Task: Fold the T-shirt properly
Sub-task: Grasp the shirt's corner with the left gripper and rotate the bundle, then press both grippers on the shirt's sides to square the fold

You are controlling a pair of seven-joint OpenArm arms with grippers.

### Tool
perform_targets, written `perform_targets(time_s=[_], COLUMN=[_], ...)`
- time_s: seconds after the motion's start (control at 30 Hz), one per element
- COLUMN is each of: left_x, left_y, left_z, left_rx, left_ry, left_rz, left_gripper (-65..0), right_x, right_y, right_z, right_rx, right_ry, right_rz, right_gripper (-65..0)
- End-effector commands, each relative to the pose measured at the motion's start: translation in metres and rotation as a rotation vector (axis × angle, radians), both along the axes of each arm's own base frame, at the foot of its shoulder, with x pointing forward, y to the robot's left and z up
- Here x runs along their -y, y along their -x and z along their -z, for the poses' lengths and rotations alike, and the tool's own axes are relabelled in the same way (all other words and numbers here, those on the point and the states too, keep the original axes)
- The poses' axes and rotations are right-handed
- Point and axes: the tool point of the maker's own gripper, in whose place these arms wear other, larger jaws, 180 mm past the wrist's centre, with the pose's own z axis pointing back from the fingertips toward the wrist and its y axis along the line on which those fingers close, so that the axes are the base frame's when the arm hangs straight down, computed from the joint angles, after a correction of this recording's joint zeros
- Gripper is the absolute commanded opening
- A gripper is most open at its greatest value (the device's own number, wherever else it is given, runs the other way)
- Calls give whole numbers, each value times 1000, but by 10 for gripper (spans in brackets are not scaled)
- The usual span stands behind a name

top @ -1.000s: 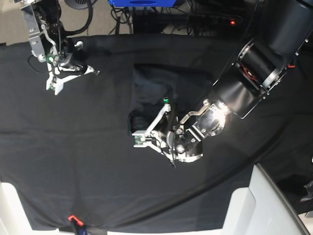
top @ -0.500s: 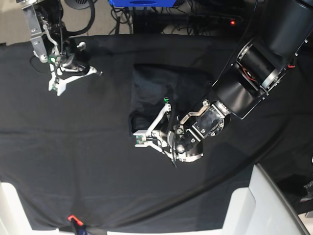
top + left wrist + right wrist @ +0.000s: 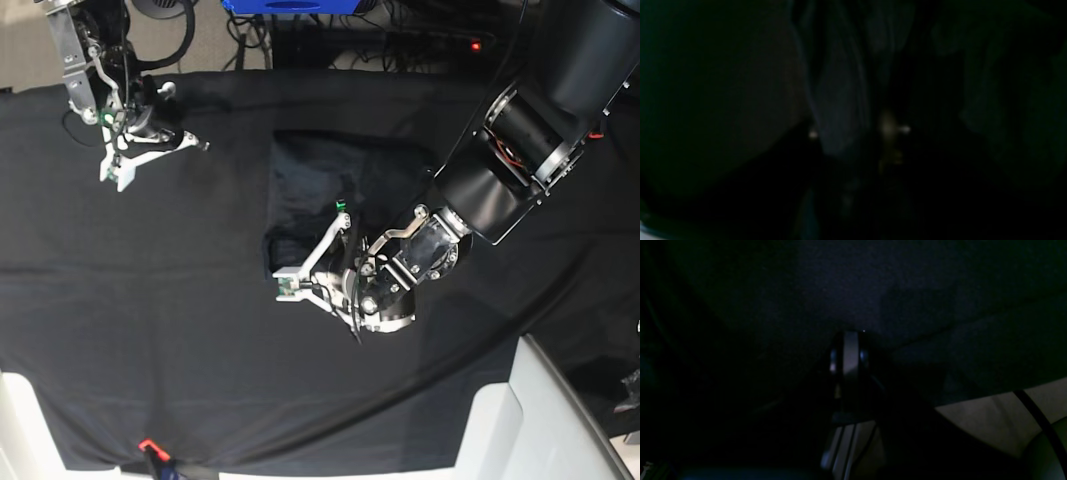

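Note:
The T-shirt (image 3: 335, 180) lies as a folded dark grey block in the middle of the black table cloth (image 3: 150, 320). My left gripper (image 3: 290, 283) sits low at the shirt's front left corner. In the dim left wrist view a fold of the T-shirt (image 3: 840, 110) runs between the fingertips (image 3: 903, 129), which stand apart with a dark gap beside the cloth, so the left gripper is open. My right gripper (image 3: 115, 172) hovers over bare cloth at the far left, well away from the shirt. The right gripper (image 3: 846, 353) is shut on nothing.
White bins stand at the front right (image 3: 500, 425) and front left (image 3: 18, 420). A small red-tipped item (image 3: 148, 445) lies at the front edge. Cables and a blue box (image 3: 290, 6) sit behind the table. The left arm's bulky black body (image 3: 520, 150) overhangs the right side.
The right arm has barely moved at the far left. The left gripper stays at the shirt's corner, its fingers now standing apart.

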Motion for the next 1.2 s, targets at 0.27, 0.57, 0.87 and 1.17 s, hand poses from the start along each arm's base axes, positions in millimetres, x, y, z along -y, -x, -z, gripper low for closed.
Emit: perform_targets(time_s=[0.27, 0.57, 0.87, 1.17], left_x=[7, 7, -35, -68], left_y=[-29, -59, -36, 62], left_z=[-28, -59, -102, -58], left_rx=[72, 145, 175, 57], left_ry=[26, 33, 164, 242], left_rz=[5, 4, -133, -265], left_gripper=[-245, -245, -650, -650], right_x=[4, 4, -17, -104], right_y=[-6, -6, -13, -26], right_z=[-4, -4, -23, -75], right_rx=[24, 24, 83, 215], right_ry=[9, 9, -18, -137], right_rz=[-3, -3, -65, -366], right_gripper=[-650, -650, -650, -650])
